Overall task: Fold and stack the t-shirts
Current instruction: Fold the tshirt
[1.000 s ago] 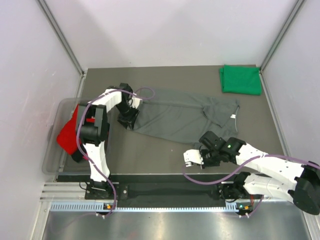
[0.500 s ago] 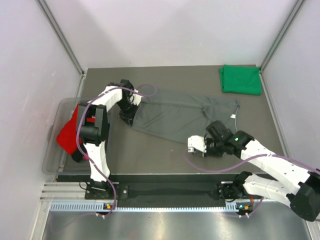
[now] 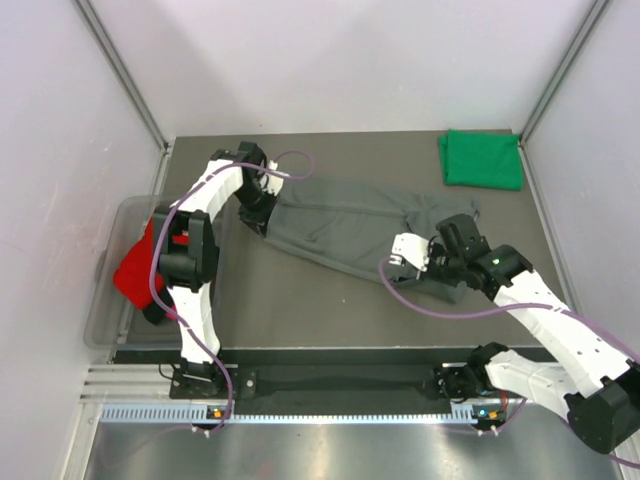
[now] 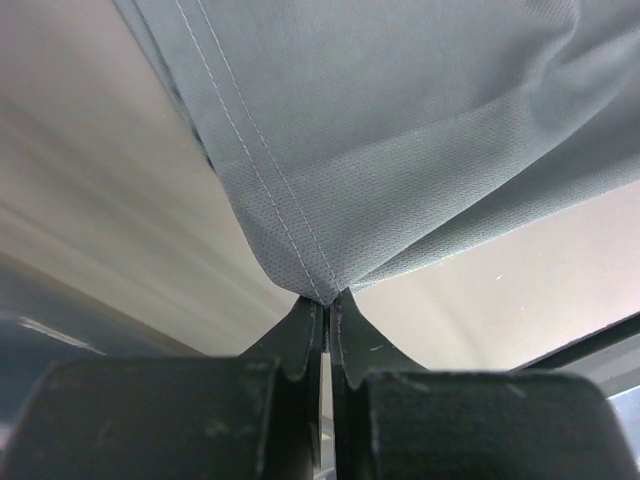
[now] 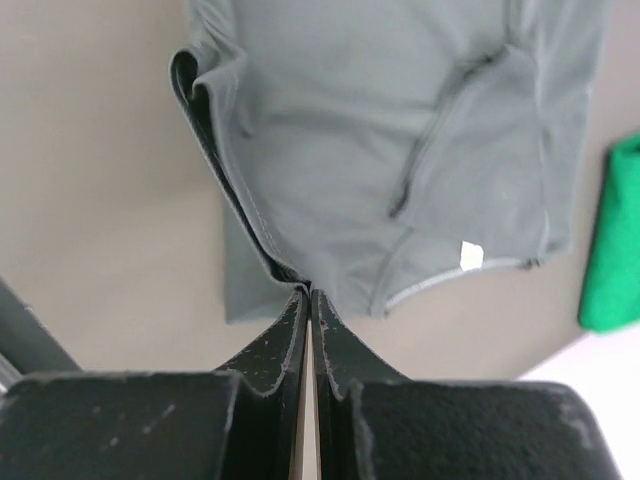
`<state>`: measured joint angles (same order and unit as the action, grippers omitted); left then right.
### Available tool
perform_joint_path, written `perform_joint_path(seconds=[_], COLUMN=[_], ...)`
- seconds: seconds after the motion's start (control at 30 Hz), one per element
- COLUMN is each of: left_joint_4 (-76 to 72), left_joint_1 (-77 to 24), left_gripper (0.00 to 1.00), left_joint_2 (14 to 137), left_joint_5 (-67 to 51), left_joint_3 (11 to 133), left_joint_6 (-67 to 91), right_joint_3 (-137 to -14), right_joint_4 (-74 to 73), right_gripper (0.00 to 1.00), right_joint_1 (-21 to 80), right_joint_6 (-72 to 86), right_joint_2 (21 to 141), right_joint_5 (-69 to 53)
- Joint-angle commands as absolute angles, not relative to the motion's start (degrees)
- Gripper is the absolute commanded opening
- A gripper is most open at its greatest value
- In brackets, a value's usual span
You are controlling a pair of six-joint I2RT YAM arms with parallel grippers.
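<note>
A dark grey t-shirt (image 3: 345,222) lies stretched across the middle of the table. My left gripper (image 3: 257,214) is shut on a stitched hem corner of it at its left end, and the cloth (image 4: 400,130) hangs up from the closed tips (image 4: 327,300). My right gripper (image 3: 440,272) is shut on a folded edge at the shirt's right end, near the collar; the wrist view shows that fabric (image 5: 400,130) pinched at the tips (image 5: 308,292). A folded bright green t-shirt (image 3: 482,158) rests at the back right corner. A red t-shirt (image 3: 135,265) sits in the tub.
A clear plastic tub (image 3: 105,310) stands on the table's left end beside the left arm. White walls and metal posts close in the back and both sides. The green shirt's edge (image 5: 615,250) shows at the right of the right wrist view.
My left gripper has shut on the grey shirt's hem corner and moved slightly back. My right gripper, shut on the shirt's edge, has carried it from the front toward the back right.
</note>
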<state>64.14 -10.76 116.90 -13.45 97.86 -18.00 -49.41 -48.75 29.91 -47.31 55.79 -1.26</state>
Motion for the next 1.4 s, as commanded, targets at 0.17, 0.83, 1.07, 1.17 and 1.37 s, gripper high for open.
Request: perform_joint_path(seconds=[0.17, 0.83, 1.07, 1.17, 1.37], left_joint_4=[64.6, 66.1, 65.0, 64.7, 64.2], left_joint_1=[-10.9, -13.1, -13.1, -13.1, -13.1], left_gripper=[0.00, 0.00, 0.00, 0.00, 0.00], left_joint_2=[116.6, 129.7, 131.8, 133.1, 134.8], left_joint_5=[-13.3, -14.3, -12.1, -12.1, -11.4], left_joint_3=[102.6, 121.4, 123.8, 125.2, 127.1], left_joint_6=[-19.5, -17.0, -15.8, -15.6, -15.0], right_joint_3=[-54.2, -62.0, -63.8, -64.9, -67.8], right_joint_4=[-44.0, -26.0, -21.5, -19.7, -17.0], right_gripper=[0.00, 0.00, 0.00, 0.00, 0.00], right_joint_1=[22.6, 13.6, 10.6, 9.7, 8.7], right_joint_6=[-46.5, -44.1, -43.6, -43.4, -43.1], right_joint_2=[57.3, 72.3, 78.8, 81.5, 87.4], right_joint_5=[3.2, 9.2, 9.3, 9.3, 9.4])
